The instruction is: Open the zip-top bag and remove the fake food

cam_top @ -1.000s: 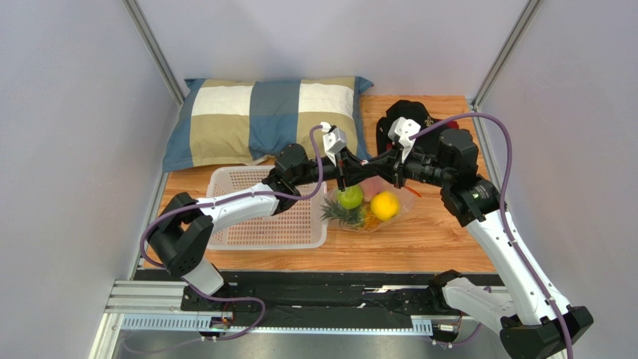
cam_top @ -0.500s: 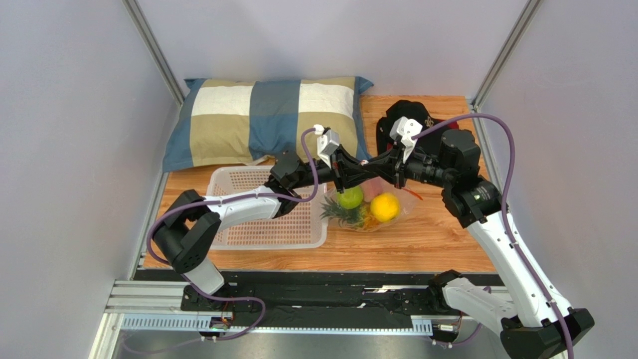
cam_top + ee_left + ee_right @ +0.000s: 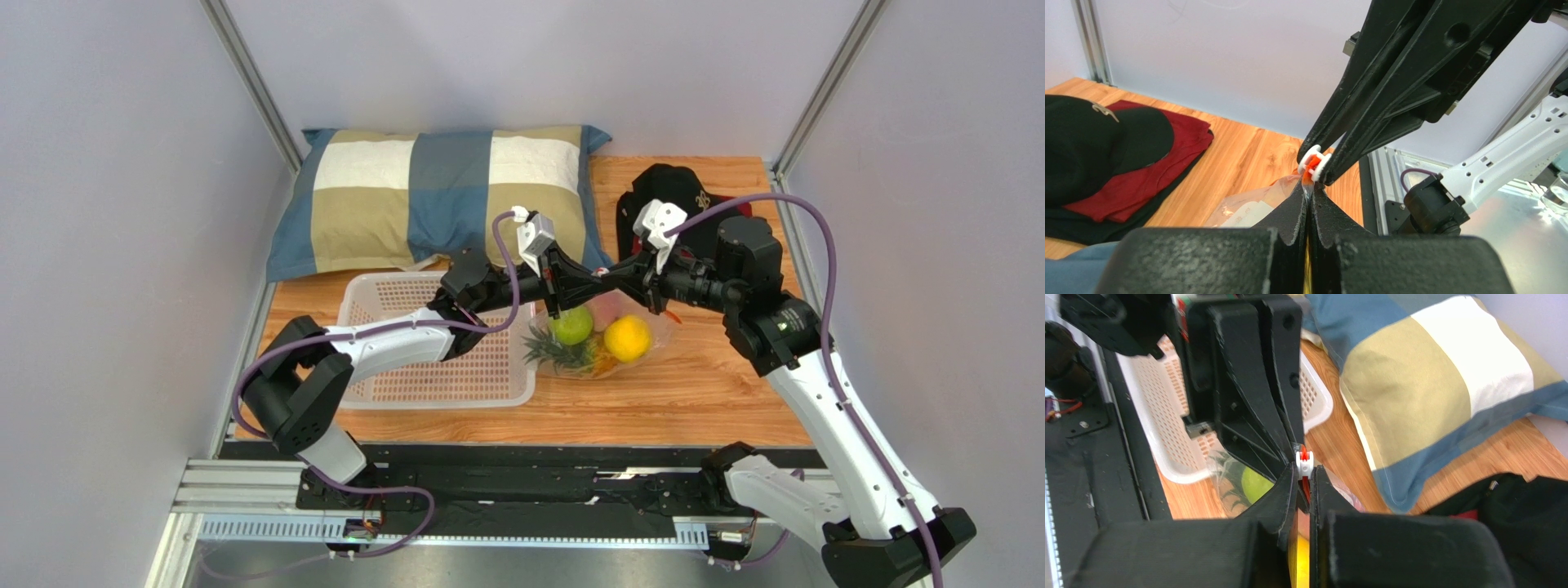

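The clear zip-top bag (image 3: 659,331) lay mid-table, nearer the right edge, its zip end with white slider (image 3: 1313,164) raised. Inside lay the fake food (image 3: 597,353): green apple (image 3: 572,325), yellow citrus (image 3: 628,338), pineapple (image 3: 555,352).

Basket (image 3: 417,368), pillow (image 3: 429,196) and cap (image 3: 669,190) hem the zip-top bag (image 3: 659,333); near side free.
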You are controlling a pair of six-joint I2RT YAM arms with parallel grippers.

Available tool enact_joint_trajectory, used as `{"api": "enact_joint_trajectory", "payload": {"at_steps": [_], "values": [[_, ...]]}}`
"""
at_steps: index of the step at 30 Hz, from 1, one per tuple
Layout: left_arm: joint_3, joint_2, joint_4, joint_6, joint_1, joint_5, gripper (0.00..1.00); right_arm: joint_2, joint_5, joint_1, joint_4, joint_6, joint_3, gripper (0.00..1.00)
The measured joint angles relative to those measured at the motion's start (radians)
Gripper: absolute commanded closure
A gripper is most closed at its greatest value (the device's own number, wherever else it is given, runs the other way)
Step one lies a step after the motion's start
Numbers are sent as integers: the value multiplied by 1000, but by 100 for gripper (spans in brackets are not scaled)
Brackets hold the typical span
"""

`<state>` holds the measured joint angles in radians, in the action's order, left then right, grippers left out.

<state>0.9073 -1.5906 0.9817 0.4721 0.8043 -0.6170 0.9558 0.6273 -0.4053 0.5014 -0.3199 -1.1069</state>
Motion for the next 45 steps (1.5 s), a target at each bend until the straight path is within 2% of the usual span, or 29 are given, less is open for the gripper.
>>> {"api": "enact_joint_trajectory", "payload": {"at_steps": [9,10,11,14,18,22,25,27,28,30,31,32,38,45], "values": [[-21,58,-68,-47,-3,3,100,-22,-45,1,66,-55,7,100],[-21,60,-73,-48,-4,-3,94,-25,-44,1,67,-55,9,100],[-21,61,-83,-50,-4,-8,72,-27,-42,1,68,-51,9,100],[-9,63,-122,-61,-7,-31,50,-27,-32,4,70,-31,9,100],[-7,63,-131,-55,-6,-40,45,-31,-14,5,60,26,9,100],[3,47,-86,-27,-5,-42,45,-42,10,6,31,105,9,100],[32,-3,-23,15,0,-49,50,-54,26,8,1,150,11,100],[47,-35,11,44,3,-56,62,-58,36,8,-17,172,13,100],[58,-53,30,61,5,-59,75,-59,36,8,-21,175,14,100],[66,-79,64,89,7,-64,85,-57,33,11,-29,184,14,100],[67,-85,80,101,8,-63,95,-57,34,13,-30,187,14,100],[67,-89,94,109,10,-64,100,-57,33,14,-34,189,17,100],[55,-95,133,129,9,-52,100,-69,21,14,-61,179,47,100],[2,-75,134,121,4,-30,100,-80,-57,12,2,76,55,100]]}}
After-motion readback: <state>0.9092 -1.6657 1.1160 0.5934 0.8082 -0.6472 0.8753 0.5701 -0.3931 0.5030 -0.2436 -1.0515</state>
